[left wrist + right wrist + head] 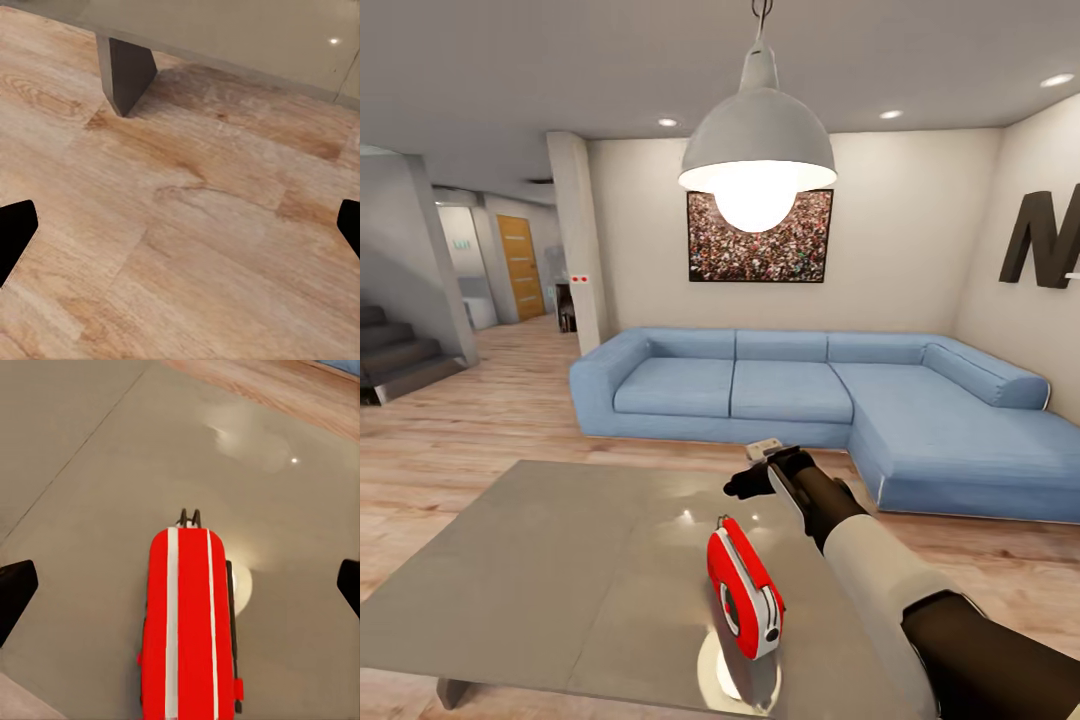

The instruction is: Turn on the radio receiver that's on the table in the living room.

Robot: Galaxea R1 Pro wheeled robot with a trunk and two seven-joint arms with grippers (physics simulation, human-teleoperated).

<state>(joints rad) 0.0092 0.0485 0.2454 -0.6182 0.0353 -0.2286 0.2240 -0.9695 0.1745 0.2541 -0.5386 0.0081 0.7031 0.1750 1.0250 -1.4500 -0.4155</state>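
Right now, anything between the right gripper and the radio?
Nothing visible. The right gripper hovers open above the table, beyond the radio receiver. In the right wrist view the radio receiver stands directly between the fingertips, with only bare tabletop around it.

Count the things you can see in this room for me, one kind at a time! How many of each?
Radio: 1
Table: 1
Sofa: 1
Hanging lamp: 1
Picture on the wall: 1
Orange door: 1
Total: 6
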